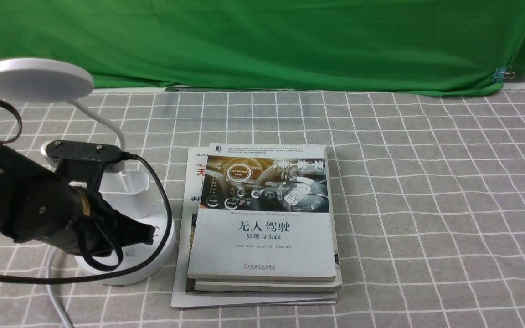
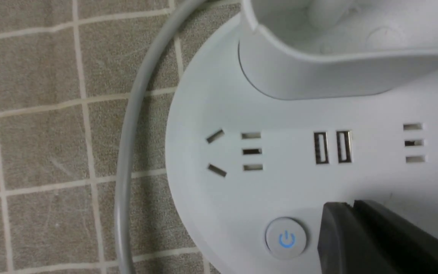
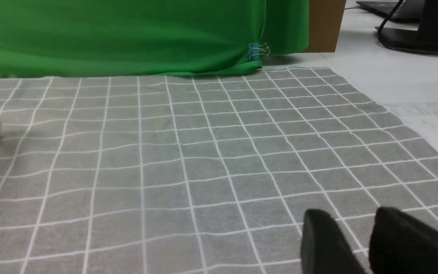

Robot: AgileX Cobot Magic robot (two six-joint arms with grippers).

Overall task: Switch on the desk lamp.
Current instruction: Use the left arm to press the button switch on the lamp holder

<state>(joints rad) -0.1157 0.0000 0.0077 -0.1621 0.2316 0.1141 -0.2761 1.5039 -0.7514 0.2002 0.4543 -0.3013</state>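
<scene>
Showing white disc head, bent neck: desk lamp (image 1: 123, 255); left gripper (image 2: 350, 205) closed, empty.

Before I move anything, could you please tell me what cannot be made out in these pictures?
- Second book's cover: front view, hidden by the top book.
- Lamp's underside: front view, hidden by its base.
- Computer stand: right wrist view, cut off by the edge.

The lamp base (image 2: 211, 198) looks smooth, matt white plastic; the green backdrop (image 1: 267, 45) is softly creased cloth.
</scene>
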